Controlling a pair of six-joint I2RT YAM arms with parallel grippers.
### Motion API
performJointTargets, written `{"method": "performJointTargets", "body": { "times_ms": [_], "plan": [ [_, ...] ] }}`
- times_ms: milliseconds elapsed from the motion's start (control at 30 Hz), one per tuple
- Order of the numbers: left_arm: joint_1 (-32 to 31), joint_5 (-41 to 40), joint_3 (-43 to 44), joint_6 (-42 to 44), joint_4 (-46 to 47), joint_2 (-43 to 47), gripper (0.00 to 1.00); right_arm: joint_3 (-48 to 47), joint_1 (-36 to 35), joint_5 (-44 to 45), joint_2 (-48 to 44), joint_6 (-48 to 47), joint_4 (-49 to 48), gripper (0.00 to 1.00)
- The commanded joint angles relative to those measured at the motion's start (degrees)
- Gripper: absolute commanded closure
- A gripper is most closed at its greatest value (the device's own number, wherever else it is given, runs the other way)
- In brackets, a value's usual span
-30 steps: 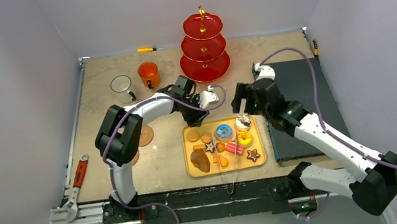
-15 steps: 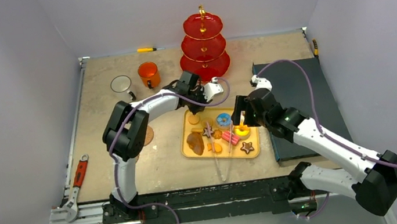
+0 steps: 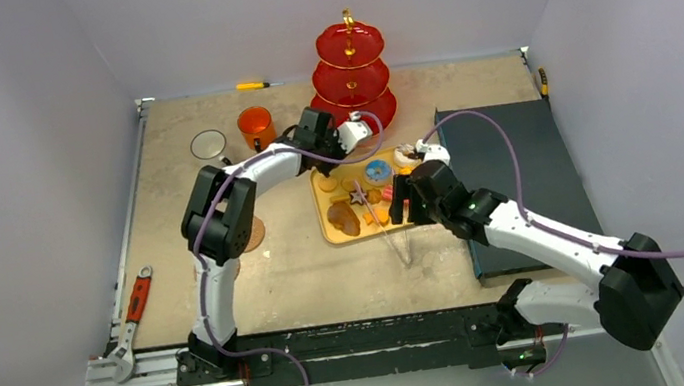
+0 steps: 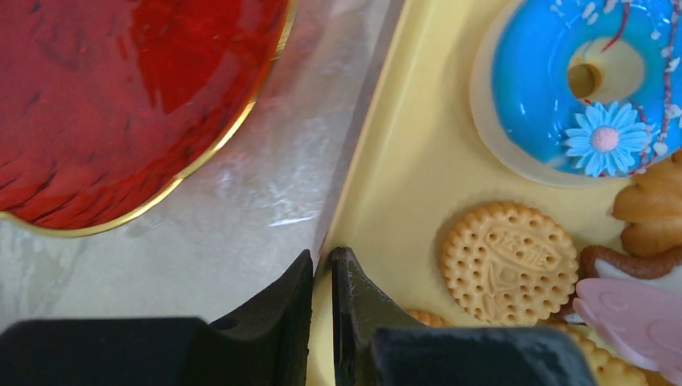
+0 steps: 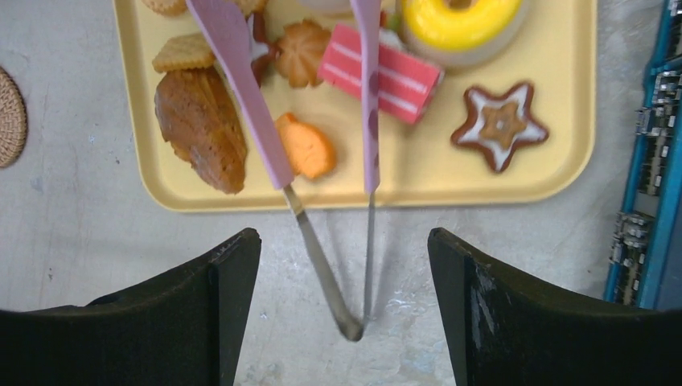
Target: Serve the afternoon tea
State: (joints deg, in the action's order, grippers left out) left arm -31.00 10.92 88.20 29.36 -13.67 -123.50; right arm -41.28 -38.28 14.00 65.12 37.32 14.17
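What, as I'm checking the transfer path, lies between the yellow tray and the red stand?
Only bare table separates stand and tray, shown in the left wrist view.

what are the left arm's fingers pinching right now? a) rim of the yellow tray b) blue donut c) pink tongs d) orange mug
a: the left wrist view shows the left arm's black fingers shut on the rim of the yellow plastic tray, beside the red gold-rimmed stand.
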Motion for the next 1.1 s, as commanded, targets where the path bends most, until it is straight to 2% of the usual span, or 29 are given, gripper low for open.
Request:
{"method": "performJointTargets", "body": {
  "times_ms": [0,200,333,400,633,933,1067],
  "plan": [
    [2.2,-3.4,1.6,1.0,1.0,-1.7,0.90,0.9,-1.7,1.7,2.8,-0.1,-4.7,0.23],
    [2.2,-0.5,-1.4,5.7,2.3,0.9,0.85,1.6,-2.8,2.0,8.7,-1.5,-9.6,0.32],
    [2.2,1.6,-3.3,9.5,2.7,2.1,0.83,1.2,-3.2,2.2,11.3,-2.9,-11.1,0.35],
    [2.2,2.5,-3.8,11.3,2.4,2.4,0.84,0.9,-4.7,2.5,11.5,-3.1,-11.8,0.35],
    [2.2,3.5,-3.3,16.3,1.8,1.3,1.00,-1.6,-12.4,7.4,15.5,-2.3,-11.5,0.40],
    [2.2,2.3,-4.3,24.9,2.9,0.3,1.00,-3.2,-13.8,8.8,17.5,-2.2,-12.3,0.47],
    [2.3,2.1,-2.4,26.2,3.0,-0.8,1.00,-3.9,-13.8,8.8,17.3,-2.8,-12.5,0.48]
  ]
}}
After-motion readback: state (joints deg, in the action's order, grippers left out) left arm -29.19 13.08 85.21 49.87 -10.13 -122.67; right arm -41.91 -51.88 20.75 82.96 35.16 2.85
